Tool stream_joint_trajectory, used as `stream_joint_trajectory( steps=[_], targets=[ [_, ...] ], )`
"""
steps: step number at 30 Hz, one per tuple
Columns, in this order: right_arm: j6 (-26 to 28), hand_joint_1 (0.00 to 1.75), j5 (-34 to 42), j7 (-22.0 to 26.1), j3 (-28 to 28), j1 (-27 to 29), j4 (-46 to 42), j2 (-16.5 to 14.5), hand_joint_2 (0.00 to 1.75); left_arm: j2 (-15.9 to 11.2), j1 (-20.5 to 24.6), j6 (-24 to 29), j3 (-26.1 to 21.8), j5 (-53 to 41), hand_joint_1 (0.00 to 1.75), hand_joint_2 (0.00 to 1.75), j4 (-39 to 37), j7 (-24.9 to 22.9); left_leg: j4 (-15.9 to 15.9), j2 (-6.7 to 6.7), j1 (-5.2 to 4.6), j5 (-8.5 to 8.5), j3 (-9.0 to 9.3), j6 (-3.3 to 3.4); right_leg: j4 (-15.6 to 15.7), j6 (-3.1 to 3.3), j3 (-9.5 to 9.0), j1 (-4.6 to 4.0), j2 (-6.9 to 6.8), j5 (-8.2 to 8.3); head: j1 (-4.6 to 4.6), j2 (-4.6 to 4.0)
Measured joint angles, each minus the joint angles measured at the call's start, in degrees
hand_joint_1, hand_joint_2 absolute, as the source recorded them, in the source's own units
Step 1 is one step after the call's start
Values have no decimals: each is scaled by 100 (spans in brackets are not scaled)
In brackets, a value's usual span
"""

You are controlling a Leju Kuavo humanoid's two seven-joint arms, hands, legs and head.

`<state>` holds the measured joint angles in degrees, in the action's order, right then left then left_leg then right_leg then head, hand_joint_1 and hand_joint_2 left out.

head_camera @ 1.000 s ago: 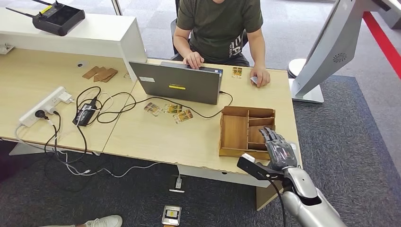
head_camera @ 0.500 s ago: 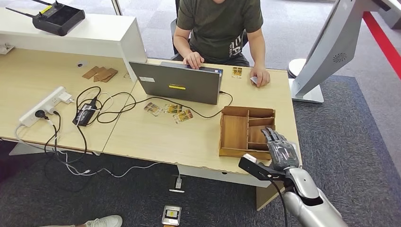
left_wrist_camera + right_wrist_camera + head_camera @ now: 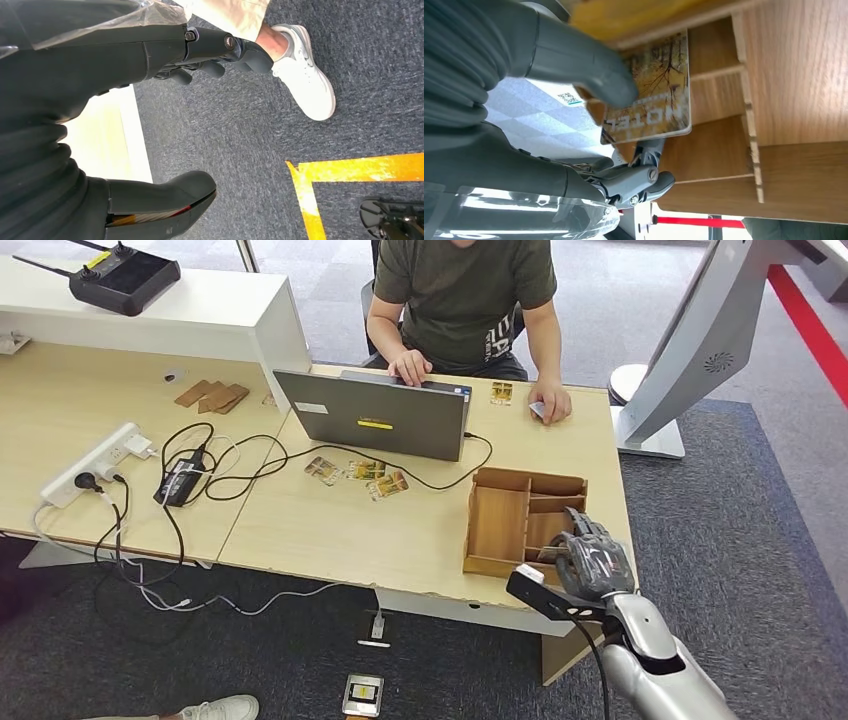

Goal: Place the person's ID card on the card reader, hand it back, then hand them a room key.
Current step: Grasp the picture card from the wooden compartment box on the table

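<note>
Your right hand [image 3: 589, 100] pinching autumn-print hotel key card [image 3: 654, 95] inside compartmented wooden organiser box [image 3: 500, 515] – head view hiding card; left hand [image 3: 150, 55] hanging loose, gripping nothing.

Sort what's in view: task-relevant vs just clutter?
Task-relevant:
- right hand, pinching a hotel key card
- wooden organizer it reaches into
- loose cards on the desk
- person seated opposite

Clutter:
- laptop
- power strip and cables
- remote controller
- left hand, hanging idle over carpet

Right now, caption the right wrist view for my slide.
Right hand pinches a hotel key card over the wooden organizer.
</note>
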<state>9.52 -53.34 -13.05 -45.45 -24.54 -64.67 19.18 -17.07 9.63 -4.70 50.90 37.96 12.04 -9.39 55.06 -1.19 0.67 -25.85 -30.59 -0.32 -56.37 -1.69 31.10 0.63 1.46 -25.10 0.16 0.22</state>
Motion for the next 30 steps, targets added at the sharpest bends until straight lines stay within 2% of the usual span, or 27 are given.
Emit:
stream_joint_trajectory(
  steps=[17,30],
  targets=[
    [-133,175,-410,140,280,27,-31,-115,175,0,-23,0,0,8,0,175,0,37,0,0,0,0,2,0,-1,0,0,0,0,0,-1,0],
    [-288,175,-552,140,648,-77,-503,-146,175,4,57,-29,0,-56,0,175,1,-12,0,0,0,0,1,0,-1,0,0,0,0,0,-1,0]
  ],
)
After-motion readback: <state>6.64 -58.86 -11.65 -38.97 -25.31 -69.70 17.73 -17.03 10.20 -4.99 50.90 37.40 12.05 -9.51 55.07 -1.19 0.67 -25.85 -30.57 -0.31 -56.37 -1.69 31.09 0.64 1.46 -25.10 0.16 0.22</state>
